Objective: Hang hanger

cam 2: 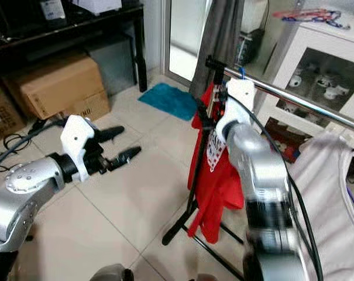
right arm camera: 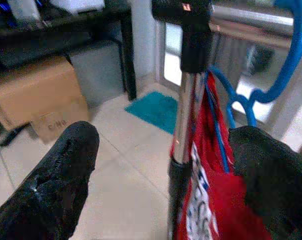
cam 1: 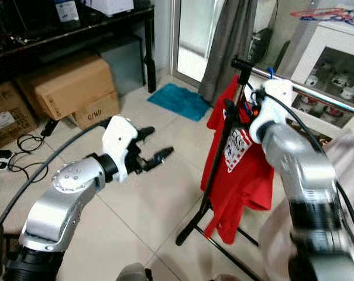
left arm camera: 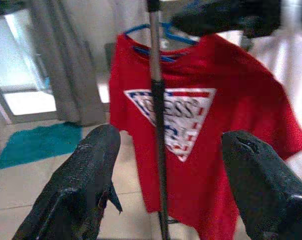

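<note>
Two tools spread, right tool (right arm camera: 160,150) at rail (right arm camera: 250,17), left tool (cam 1: 150,146) outstretched

You can read "GUESS" in the white triangle print on the red T-shirt (left arm camera: 190,125), partly crossed by the rack's upright pole (left arm camera: 158,125). The lower cardboard box (cam 1: 98,111) carries "C/NO." on its side. Other labels stay too blurred to read.

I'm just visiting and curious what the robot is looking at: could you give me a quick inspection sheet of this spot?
Surface: pale tiled floor.
Job's things: blue hanger carrying a red T-shirt, hooked on the rail of the clothes rack.
Clutter: cardboard boxes, teal mat.
Grippers: left tool open, in the air facing the shirt; right tool open, at the rack's corner.
Cables: black cords on the floor.
Surroundings: grey curtain, white cabinet.
</note>
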Motion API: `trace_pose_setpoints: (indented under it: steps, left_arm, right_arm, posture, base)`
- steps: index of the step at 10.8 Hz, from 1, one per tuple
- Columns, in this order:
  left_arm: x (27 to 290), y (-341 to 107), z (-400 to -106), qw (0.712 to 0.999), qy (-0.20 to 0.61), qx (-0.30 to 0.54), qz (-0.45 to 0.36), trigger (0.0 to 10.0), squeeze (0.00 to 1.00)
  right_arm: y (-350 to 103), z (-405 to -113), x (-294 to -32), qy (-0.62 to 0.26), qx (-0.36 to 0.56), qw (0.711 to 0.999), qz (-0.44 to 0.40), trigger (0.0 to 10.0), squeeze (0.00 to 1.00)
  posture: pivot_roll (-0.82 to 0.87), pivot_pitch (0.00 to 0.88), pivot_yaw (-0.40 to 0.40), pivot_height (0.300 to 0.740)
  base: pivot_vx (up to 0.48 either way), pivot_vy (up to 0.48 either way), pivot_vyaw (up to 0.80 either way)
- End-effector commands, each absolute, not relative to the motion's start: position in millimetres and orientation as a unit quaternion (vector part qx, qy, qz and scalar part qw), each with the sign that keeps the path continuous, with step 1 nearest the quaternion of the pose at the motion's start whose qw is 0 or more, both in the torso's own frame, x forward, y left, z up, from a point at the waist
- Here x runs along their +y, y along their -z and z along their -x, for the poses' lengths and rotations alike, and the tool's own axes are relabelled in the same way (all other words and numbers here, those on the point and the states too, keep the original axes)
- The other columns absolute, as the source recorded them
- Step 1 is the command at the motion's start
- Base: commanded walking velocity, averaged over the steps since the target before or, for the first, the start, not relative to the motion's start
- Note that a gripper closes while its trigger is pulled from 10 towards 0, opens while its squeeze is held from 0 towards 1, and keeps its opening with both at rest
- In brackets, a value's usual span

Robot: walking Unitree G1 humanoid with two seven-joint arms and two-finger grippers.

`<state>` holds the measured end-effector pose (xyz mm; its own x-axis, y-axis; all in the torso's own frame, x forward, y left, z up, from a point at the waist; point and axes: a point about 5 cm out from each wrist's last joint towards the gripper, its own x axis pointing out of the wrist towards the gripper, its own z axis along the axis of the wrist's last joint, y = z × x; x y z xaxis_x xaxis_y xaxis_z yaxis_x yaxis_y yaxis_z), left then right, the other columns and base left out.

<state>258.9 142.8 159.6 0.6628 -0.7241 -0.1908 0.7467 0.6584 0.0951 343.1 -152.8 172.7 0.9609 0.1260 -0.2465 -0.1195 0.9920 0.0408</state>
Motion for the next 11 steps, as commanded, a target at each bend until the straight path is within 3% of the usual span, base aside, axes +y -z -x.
trace_pose_setpoints:
  steps: [1, 8, 9, 10, 11]
  left_arm:
    - [138, -163, -258, 0.898, 0.426, 0.067, -0.086, 10.0, 0.0]
    - [137, -162, -260, 0.892, 0.439, 0.07, -0.085, 10.0, 0.0]
    - [136, -162, -260, 0.889, 0.444, 0.072, -0.085, 10.0, 0.0]
    - [136, -162, -261, 0.889, 0.445, 0.072, -0.085, 10.0, 0.0]
    - [135, -161, -261, 0.888, 0.447, 0.073, -0.086, 10.0, 0.0]
  right_arm:
    - [-172, -354, -165, -0.03, 0.142, 0.989, -0.007, 10.0, 0.0]
    - [-177, -397, -188, 0.025, 0.165, 0.986, -0.02, 10.0, 0.0]
    - [-173, -398, -189, 0.018, 0.179, 0.983, -0.024, 6.3, 0.0]
    - [-172, -399, -190, 0.017, 0.181, 0.983, -0.026, 4.2, 0.0]
    - [-173, -401, -192, 0.018, 0.182, 0.983, -0.035, 0.0, 0.0]
  posture:
    - [0.01, 0.0, -0.022, 0.74]
    - [0.01, 0.0, -0.024, 0.74]
    - [0.01, 0.0, -0.023, 0.74]
    - [0.01, 0.0, -0.02, 0.74]
    - [0.01, 0.0, -0.019, 0.74]
  base:
    - [0.0, 0.0, 0.0]
    - [0.0, 0.0, 0.0]
    - [0.0, 0.0, 0.0]
    - [0.0, 0.0, 0.0]
    - [0.0, 0.0, 0.0]
